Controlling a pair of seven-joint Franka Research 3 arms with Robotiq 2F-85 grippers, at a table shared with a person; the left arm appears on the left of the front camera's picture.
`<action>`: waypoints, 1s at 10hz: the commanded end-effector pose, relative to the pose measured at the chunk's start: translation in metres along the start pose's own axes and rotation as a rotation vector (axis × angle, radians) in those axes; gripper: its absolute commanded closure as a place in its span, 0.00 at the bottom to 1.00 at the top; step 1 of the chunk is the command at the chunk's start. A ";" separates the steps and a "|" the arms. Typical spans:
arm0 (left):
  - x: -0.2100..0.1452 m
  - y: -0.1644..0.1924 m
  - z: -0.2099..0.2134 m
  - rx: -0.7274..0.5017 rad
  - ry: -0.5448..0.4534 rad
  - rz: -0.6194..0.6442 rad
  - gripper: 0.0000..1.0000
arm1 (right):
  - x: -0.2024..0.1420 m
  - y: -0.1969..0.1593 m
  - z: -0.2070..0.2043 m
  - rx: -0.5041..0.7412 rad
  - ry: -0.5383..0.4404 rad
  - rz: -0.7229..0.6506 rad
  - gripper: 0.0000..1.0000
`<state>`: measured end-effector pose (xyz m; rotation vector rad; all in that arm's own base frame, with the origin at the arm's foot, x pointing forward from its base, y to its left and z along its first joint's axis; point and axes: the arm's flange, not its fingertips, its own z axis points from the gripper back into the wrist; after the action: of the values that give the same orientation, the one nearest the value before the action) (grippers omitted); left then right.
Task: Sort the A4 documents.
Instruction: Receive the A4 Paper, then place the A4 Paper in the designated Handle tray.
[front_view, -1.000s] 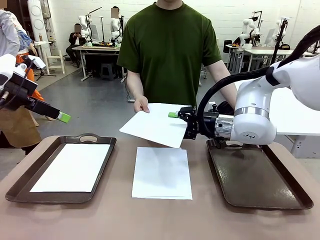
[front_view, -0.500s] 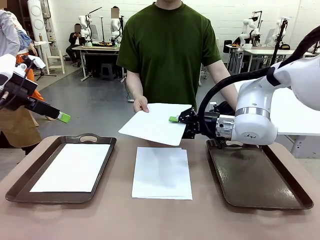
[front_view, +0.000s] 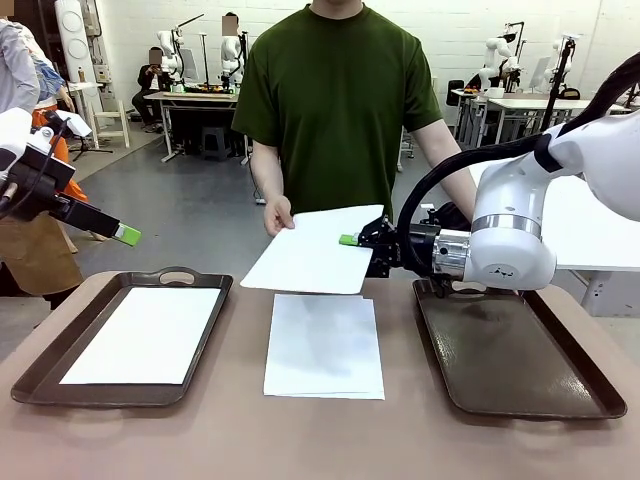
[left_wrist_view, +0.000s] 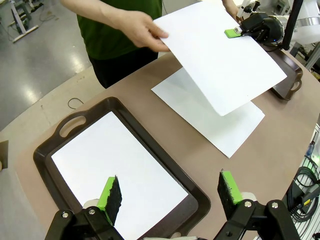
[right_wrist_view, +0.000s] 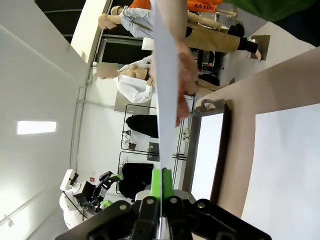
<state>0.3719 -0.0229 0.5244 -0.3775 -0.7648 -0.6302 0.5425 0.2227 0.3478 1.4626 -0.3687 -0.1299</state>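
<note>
Since the empty dark brown tray (front_view: 520, 360) lies below and behind it, and the raised A4 sheet (front_view: 310, 255) is pinched edgewise in it, the right end effector (front_view: 350, 240) should draw back level only once the person's hand (front_view: 277, 215) releases; the left end effector (left_wrist_view: 169, 190) hangs spread.

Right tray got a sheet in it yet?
No, the right tray is bare; the right gripper holds a sheet above the table's middle.

The right arm (front_view: 520, 200) is glossy white, ringed by a silver band (front_view: 503, 222), with a thick black cable (front_view: 430, 180) looped over it. The left end effector (left_wrist_view: 170, 192) is black with green pads (left_wrist_view: 107, 197). The person's T-shirt (front_view: 335, 100) is dark green.
</note>
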 end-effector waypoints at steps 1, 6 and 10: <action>-0.001 0.001 0.000 0.000 0.000 0.003 0.00 | -0.003 0.004 0.003 0.024 0.055 0.043 1.00; -0.001 0.001 0.000 0.000 0.000 0.003 0.00 | -0.001 0.002 -0.001 0.004 0.017 0.010 1.00; -0.001 0.001 0.000 0.000 0.000 0.003 0.00 | -0.001 0.002 -0.001 0.004 0.017 0.010 1.00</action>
<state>0.3719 -0.0229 0.5244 -0.3774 -0.7647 -0.6302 0.5421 0.2202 0.3525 1.4578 -0.3584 -0.0910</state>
